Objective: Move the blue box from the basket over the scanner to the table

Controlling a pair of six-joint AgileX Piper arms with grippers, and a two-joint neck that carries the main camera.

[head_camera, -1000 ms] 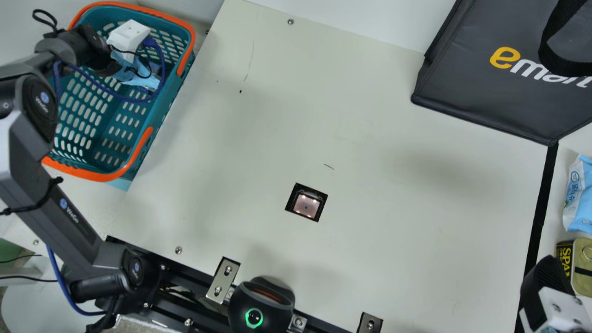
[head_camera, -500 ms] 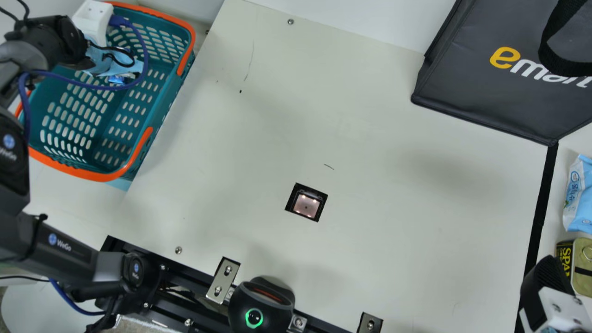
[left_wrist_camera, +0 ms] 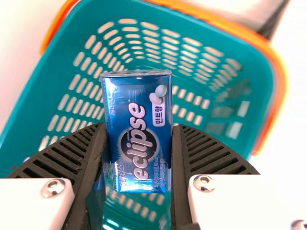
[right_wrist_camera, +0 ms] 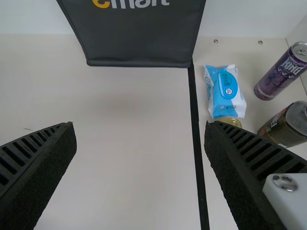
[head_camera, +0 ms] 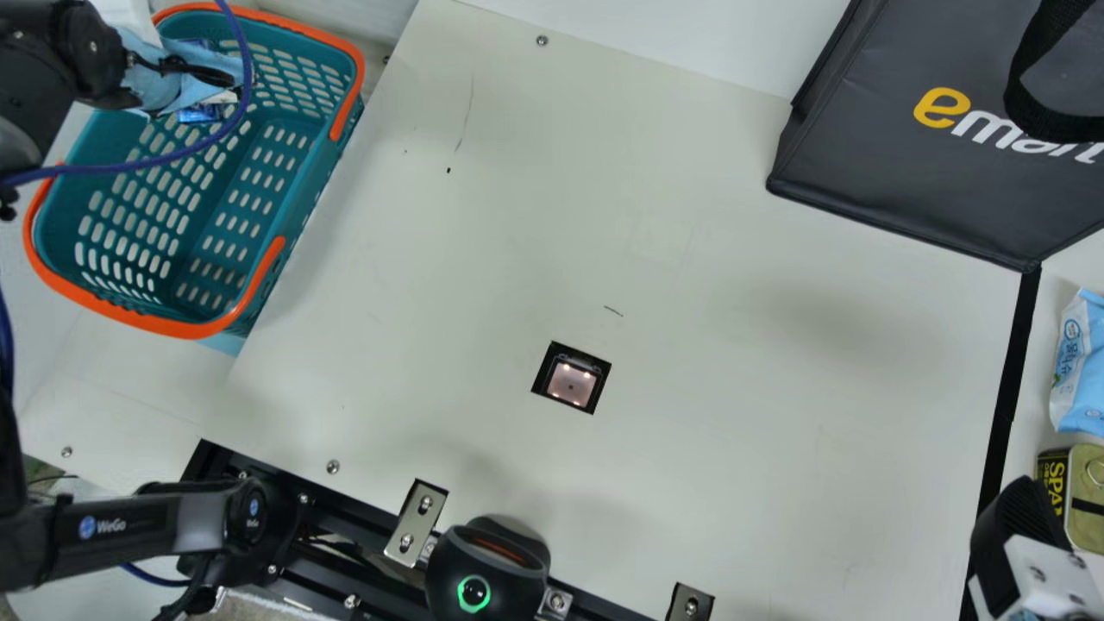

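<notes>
1. While the left gripper [head_camera: 155, 86] is over the far part of the basket at far left, its two ribbed fingers are closed on the sides of the blue box [left_wrist_camera: 139, 134], one finger against each side.
2. The box is held upright between them, its printed face toward the wrist camera, with the basket's slotted wall behind it.
3. The basket [head_camera: 297, 181] is teal with an orange rim, beside the left edge of the table [head_camera: 733, 345].
4. A blue cable [head_camera: 164, 158] hangs in a curve from the left arm, across part of the basket.
5. The scanner [head_camera: 571, 384] sits in a square cutout near the table's middle, its small window lit.
6. A black device [head_camera: 487, 569] with a green ring is at the table's near edge.
7. The right gripper [head_camera: 1022, 509] is at near right, its fingers wide apart with nothing between them.
8. A dark bag [head_camera: 914, 190] is at far right; right of the black strip [head_camera: 1011, 379] are a wipes pack [head_camera: 1082, 362] and, touching or just nearer, a squarish tin [head_camera: 1085, 496].
9. Beyond the wipes from the strip are a purple can [right_wrist_camera: 283, 72] and a dark container [right_wrist_camera: 290, 124].
</notes>
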